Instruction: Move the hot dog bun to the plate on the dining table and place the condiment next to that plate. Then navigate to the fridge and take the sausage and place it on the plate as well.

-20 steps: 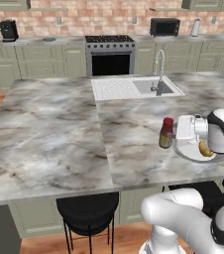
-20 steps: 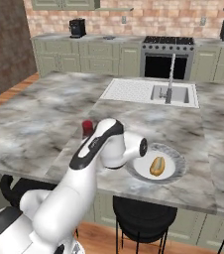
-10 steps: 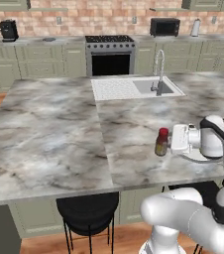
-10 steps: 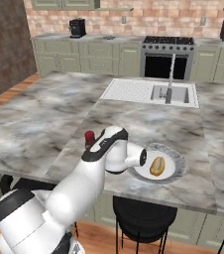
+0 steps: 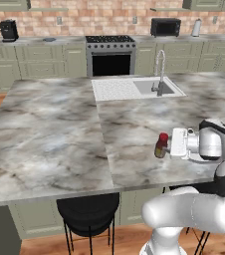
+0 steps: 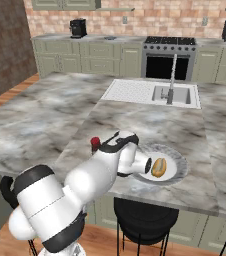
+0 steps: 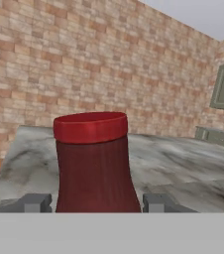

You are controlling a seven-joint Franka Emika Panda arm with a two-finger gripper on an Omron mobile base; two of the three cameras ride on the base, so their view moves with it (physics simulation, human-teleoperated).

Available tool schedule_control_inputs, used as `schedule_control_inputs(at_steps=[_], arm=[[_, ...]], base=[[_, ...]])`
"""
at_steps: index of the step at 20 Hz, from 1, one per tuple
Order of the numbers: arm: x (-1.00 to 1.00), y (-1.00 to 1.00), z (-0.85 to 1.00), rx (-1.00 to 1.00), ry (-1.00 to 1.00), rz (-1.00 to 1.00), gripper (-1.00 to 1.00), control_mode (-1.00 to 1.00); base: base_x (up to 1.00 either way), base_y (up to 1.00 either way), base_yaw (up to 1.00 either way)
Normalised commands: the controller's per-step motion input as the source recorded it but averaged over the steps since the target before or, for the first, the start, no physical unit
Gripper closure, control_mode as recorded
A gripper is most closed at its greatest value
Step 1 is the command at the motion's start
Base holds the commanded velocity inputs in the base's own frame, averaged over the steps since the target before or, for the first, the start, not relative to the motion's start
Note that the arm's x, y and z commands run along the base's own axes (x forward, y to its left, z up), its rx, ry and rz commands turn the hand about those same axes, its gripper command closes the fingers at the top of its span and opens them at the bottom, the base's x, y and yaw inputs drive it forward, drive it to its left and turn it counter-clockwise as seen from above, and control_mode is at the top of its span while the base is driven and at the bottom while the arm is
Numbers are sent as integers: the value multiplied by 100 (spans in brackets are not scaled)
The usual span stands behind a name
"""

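The condiment [image 5: 160, 146] is a dark red-brown bottle with a red cap, upright at the marble top of the dining table [image 5: 55, 134], low over it or resting on it. My gripper [image 5: 166, 146] reaches in sideways from the right and is shut on it. In the hand view the condiment [image 7: 95, 166] stands between both fingertips [image 7: 34, 202]. From the right base view its red cap [image 6: 95, 143] peeks out left of my arm. The hot dog bun [image 6: 158, 166] lies on the pale plate [image 6: 177, 161], just right of the bottle.
An inset white sink [image 5: 137, 88] with a steel faucet [image 5: 159, 69] sits farther back on the island. Black stools [image 5: 87, 211] stand under the near edge. The stove [image 5: 110, 52] and brick wall are behind.
My gripper has carried the condiment down and a little toward the near edge and left. The plate and bun, seen in the left base view before, are now behind my arm.
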Motion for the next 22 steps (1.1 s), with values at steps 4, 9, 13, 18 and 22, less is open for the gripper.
schedule_control_inputs(at_steps=[4, 9, 13, 18, 22], arm=[[30, -18, -24, 0, 0, 4, 100, -100], [32, -7, -20, 0, 0, 2, 100, -100], [17, 0, -27, 0, 0, 1, 100, -100], [14, 0, -22, 0, 0, 0, 100, -100], [22, 0, -1, 0, 1, 0, 100, -100]], base=[[0, 0, 0], [0, 0, 0], [0, 0, 0], [0, 0, 0], [0, 0, 0]])
